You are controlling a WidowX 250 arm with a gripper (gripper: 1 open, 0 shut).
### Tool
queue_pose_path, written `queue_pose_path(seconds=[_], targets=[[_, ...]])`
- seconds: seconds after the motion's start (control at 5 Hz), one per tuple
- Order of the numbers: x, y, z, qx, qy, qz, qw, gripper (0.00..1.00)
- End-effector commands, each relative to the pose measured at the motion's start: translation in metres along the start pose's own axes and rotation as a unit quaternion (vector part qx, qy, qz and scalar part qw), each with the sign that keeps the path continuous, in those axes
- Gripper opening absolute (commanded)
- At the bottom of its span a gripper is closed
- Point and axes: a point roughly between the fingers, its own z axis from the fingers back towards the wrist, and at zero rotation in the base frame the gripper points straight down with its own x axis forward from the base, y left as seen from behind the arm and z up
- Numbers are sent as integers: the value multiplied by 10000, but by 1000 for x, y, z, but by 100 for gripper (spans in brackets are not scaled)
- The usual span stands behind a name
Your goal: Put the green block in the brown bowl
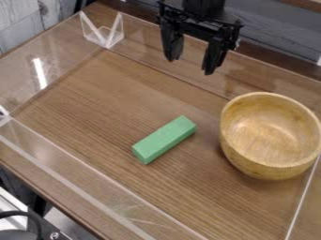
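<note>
The block (pixel 164 140) lies flat on the table (pixel 88 112), aslant, just left of the bowl (pixel 269 134) and apart from it. The bowl stands empty at the right. The gripper (pixel 198 47) hangs above the far side of the table, pointing down, jaws spread wide and holding nothing, well apart from the block. To do the reach well, I judge it should come over the block's middle, turn so the jaws span its narrow width, then descend straight.
</note>
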Motion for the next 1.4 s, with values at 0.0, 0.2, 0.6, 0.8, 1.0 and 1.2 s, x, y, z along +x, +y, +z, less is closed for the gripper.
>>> queue_pose_path(seconds=[0.0,0.2,0.6,0.8,1.0,1.2], targets=[[-14,4,-15,2,34,-230,9997,100],[-40,4,-39,4,64,-533,9986,100],[-59,5,-65,-10,-374,-800,9961,100],[-58,3,-73,-19,-509,-930,9944,100],[-55,3,-79,-39,-594,-1002,9932,100],[-53,3,-84,-58,-653,-1057,9922,100]])
